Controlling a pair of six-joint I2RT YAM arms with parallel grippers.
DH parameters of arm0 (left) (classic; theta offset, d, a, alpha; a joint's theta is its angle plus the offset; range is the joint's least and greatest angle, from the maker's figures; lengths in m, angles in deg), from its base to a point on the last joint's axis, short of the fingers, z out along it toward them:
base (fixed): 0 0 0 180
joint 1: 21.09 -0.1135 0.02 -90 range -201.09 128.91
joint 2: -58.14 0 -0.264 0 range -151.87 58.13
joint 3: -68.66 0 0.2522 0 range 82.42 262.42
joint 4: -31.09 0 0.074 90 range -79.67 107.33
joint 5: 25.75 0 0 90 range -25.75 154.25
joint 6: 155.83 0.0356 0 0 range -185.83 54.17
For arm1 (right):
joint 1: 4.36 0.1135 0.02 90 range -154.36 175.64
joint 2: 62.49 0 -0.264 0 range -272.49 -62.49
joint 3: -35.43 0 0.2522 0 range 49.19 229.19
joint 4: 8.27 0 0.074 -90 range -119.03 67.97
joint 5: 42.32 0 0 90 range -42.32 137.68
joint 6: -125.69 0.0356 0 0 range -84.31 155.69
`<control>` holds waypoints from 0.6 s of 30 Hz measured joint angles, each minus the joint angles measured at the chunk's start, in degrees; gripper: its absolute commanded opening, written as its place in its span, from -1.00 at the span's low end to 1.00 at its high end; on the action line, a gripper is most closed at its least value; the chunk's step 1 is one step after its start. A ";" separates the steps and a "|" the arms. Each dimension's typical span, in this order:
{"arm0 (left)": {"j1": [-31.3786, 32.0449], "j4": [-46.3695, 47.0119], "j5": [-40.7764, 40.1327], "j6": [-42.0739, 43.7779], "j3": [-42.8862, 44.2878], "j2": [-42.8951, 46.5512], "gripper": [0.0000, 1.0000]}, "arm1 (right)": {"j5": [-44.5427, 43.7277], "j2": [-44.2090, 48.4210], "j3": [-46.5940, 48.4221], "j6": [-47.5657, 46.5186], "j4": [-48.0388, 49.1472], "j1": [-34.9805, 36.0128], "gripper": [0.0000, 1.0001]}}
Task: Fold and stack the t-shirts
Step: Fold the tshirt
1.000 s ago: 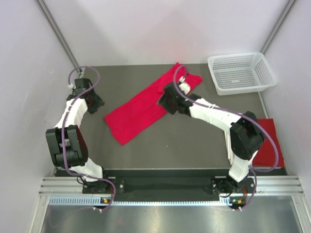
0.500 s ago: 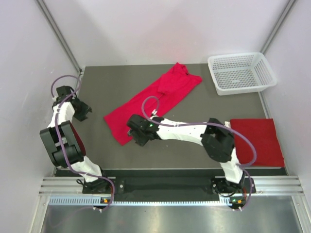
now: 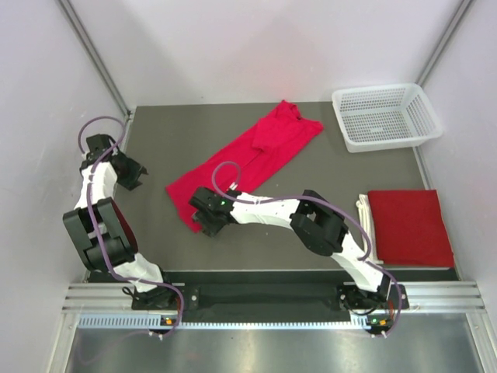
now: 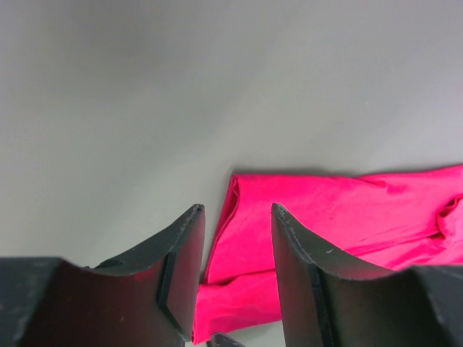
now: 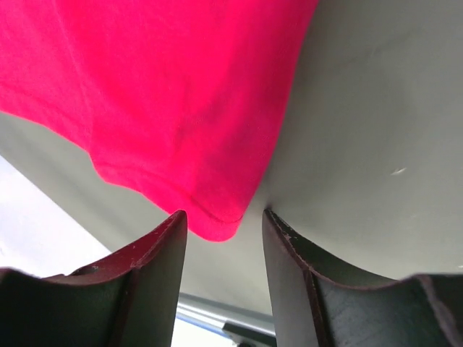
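One red t-shirt (image 3: 245, 163), folded into a long strip, lies diagonally across the dark table from the near left to the far middle. My right gripper (image 3: 202, 221) hovers at its near-left corner. In the right wrist view that corner (image 5: 210, 217) sits between the open jaws of my right gripper (image 5: 224, 215) and nothing is pinched. My left gripper (image 3: 137, 173) stands left of the strip and apart from it, open and empty. The left wrist view shows the shirt's end (image 4: 318, 217) beyond my left gripper (image 4: 237, 210). A second t-shirt (image 3: 409, 225) lies folded flat at the near right.
A white mesh basket (image 3: 386, 116) stands at the far right corner. Side walls close in on the left and right of the table (image 3: 186, 132). My right arm stretches low across the near part of the table, from its base to the shirt's corner.
My right arm swung from the shirt's far end to its near-left corner, uncovering the folded shirt at the right. My left arm drew back toward the left wall.
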 measured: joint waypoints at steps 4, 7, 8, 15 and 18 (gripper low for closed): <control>0.00 -0.26 0.20 0.02 0.02 0.00 -0.06 | 1.25 -0.44 0.00 1.07 1.22 0.48 -0.13; 0.00 -0.26 0.42 0.02 0.02 0.00 -0.07 | 1.88 -0.76 0.00 1.53 1.79 0.98 -0.28; 0.00 -0.24 0.59 0.02 0.02 0.00 -0.07 | 2.01 -0.90 0.00 1.53 2.10 1.14 -0.34; 0.00 -0.26 1.66 0.31 0.02 0.00 -0.07 | 2.49 -1.46 -0.11 1.40 3.52 1.62 -0.77; 0.00 -0.26 1.95 0.46 0.02 0.00 -0.07 | 2.58 -1.49 -0.85 1.29 4.07 1.62 -1.00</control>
